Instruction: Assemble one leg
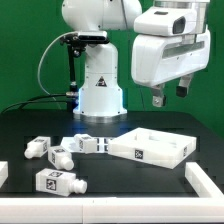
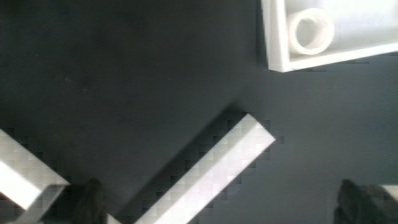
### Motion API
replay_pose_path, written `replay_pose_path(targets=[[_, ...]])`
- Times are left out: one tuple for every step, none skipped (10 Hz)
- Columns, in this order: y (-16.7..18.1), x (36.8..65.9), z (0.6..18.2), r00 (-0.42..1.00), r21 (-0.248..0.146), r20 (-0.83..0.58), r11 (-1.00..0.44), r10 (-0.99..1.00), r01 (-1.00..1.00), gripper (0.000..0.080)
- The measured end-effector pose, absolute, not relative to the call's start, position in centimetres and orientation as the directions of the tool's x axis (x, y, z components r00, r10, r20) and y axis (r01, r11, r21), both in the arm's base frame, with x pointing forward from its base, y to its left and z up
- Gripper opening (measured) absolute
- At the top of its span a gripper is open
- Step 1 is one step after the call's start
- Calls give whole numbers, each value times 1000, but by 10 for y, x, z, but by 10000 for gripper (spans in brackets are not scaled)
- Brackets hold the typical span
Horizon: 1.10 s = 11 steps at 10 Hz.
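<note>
— Gripper (image 1: pixel 171 95)?
— Upper right of the frame, high above the panel (image 1: pixel 150 148), fingers wide apart, nothing between them.
— The leg (image 1: pixel 55 183)?
— Lower left, lying on the table (image 1: pixel 120 192), well apart from the gripper. More posts (image 1: pixel 38 147) lie at centre left.
— What's in the panel?
— The posts all lie outside it. The wrist view shows a round recess (image 2: pixel 311 30) in its corner.
</note>
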<state>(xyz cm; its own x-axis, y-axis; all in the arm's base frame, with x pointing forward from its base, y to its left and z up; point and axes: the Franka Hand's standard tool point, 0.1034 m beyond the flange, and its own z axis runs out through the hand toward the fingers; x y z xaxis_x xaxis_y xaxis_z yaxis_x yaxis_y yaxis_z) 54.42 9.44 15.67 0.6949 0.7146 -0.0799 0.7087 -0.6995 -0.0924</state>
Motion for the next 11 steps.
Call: replay_pose_path(targets=[[94,544,157,695,-92,-80,-699,715,709,649],[94,544,157,695,-92,-80,-700,715,709,649],[94,544,157,695,-92,-80,-699,715,709,649],[94,544,156,694,-92,-80,-699,715,709,649],[94,544,156,694,-92,-80,-699,715,709,649],[94,544,156,694,-92,-80,-699,715,709,649],[94,544,156,694,-92,-80,-699,715,709,649],[94,544,156,694,-92,-80,-699,715,709,649],[94,544,156,694,-92,-81,-699,715,709,649],[94,544,156,694,-92,-81,-699,715,709,649],[93,541,156,712,-88,-82,-717,697,692,649]])
